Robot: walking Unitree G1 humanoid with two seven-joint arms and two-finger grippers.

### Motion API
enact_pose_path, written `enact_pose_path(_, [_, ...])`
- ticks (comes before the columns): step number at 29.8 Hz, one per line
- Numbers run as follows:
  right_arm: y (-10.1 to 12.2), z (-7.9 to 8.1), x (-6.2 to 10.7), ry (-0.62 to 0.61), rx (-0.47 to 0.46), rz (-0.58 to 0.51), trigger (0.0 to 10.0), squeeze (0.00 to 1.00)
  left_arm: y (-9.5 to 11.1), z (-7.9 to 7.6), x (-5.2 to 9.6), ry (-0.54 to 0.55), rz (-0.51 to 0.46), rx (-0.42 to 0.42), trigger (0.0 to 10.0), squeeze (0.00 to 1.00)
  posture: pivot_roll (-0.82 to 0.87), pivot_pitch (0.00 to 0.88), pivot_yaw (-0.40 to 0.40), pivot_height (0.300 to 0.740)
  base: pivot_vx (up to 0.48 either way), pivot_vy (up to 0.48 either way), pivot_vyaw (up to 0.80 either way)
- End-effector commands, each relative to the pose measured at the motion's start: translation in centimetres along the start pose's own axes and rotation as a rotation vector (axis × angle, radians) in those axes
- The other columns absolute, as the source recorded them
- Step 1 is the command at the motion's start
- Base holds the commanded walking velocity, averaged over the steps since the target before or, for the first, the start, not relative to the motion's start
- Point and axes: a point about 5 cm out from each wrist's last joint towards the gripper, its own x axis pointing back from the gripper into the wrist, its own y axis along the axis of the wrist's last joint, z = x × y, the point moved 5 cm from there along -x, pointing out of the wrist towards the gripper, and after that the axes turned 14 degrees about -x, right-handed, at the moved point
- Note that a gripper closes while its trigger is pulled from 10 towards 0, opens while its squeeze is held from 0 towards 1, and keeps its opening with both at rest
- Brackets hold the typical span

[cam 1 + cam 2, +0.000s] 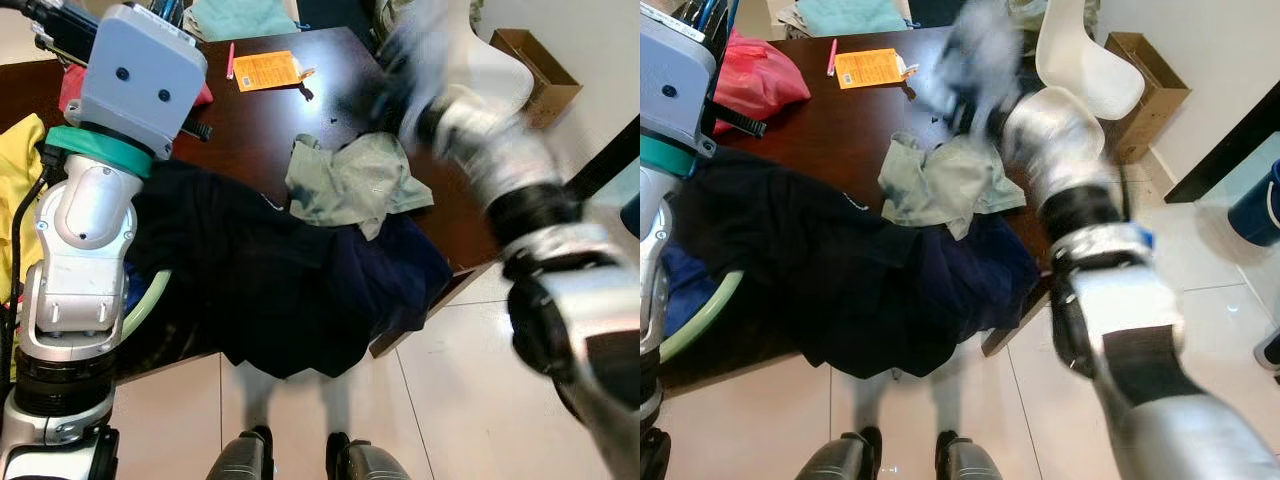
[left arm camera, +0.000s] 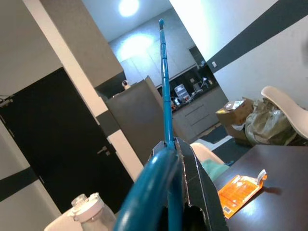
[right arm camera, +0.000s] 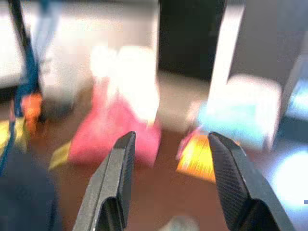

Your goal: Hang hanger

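dark wood table (image 1: 855, 125) | one teal hanger (image 2: 165, 96) clamped in left gripper (image 2: 185, 192), raised above table | right gripper (image 3: 171, 185) fingers spread, blurred over table | one green shirt (image 1: 350, 180), one orange packet (image 1: 265, 70)

teal hanger (image 2: 165, 120), orange booklet (image 1: 266, 70), dark brown table (image 1: 260, 120)

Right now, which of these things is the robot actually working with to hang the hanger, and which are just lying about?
Part of the job:
- teal hanger, clamped in the left gripper
- dark garment draped over the table edge
- right gripper, open, over the table

Just lying about:
- pale green cloth
- orange leaflet
- pink pen
- red bag
- cardboard box
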Motion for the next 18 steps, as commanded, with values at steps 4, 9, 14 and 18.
enact_pose_path(4, [-0.3, -0.9, 4.9, -0.274, -0.048, -0.336, 10.0, 0.00, 1.8, 0.0, -0.8, 0.019, -0.077, -0.016, 10.0, 0.00, 0.08, 0.114, -0.008, 0.740, 0.000, 0.000, 0.00])
enact_pose_path(9, [-2.6, 1.3, 6.3, -0.336, -0.057, -0.368, 10.0, 0.00, 2.9, 0.5, -1.7, 0.019, -0.144, -0.063, 10.0, 0.00, 0.08, 0.107, 0.015, 0.740, 0.000, 0.000, 0.00])
enact_pose_path(14, [-5.5, 3.7, 6.9, -0.335, -0.083, -0.336, 10.0, 0.00, 3.5, 1.1, -2.0, 0.011, -0.177, -0.099, 10.0, 0.00, 0.09, 0.110, 0.020, 0.740, 0.000, 0.000, 0.00])
enact_pose_path(18, [-5.5, 3.7, 6.9, -0.335, -0.083, -0.336, 10.0, 0.00, 3.5, 1.1, -2.0, 0.011, -0.177, -0.099, 10.0, 0.00, 0.09, 0.110, 0.020, 0.740, 0.000, 0.000, 0.00])
